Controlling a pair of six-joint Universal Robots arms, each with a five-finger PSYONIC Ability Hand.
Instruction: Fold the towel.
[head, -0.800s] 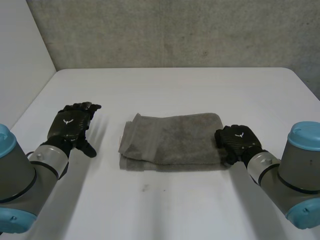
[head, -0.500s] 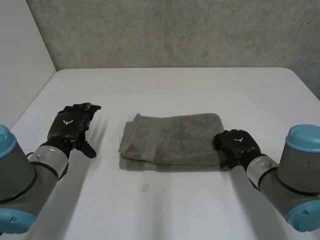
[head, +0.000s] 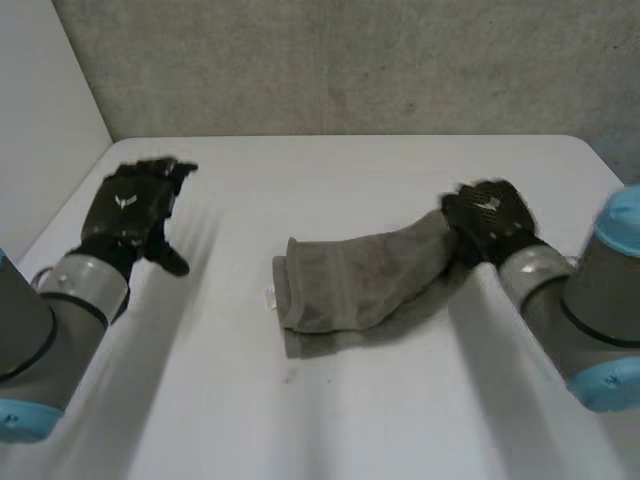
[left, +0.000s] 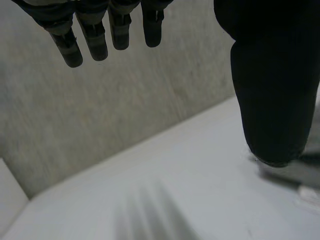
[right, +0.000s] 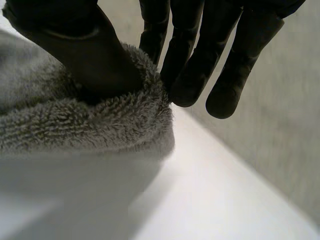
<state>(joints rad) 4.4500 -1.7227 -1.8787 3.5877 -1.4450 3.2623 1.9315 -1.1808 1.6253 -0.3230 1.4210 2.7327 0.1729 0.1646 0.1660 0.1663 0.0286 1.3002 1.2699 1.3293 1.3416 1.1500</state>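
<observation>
Towel (head: 350, 285) appears doubled lengthwise; crosswise fold remains. Right hand (head: 490, 218) pinches its 3 o'clock end (thumb against fingers). Left hand (head: 130, 205), at 9 o'clock: fingers straight, holding nothing.

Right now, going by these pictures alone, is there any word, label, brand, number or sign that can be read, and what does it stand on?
No readable words or numbers anywhere.
A small white emblem on the back of the black left hand: a winged sign, no letters.
The back of the black right hand: too blurred to read any mark.
A small white tag at the edge of the grey terry towel: too small to read.
</observation>
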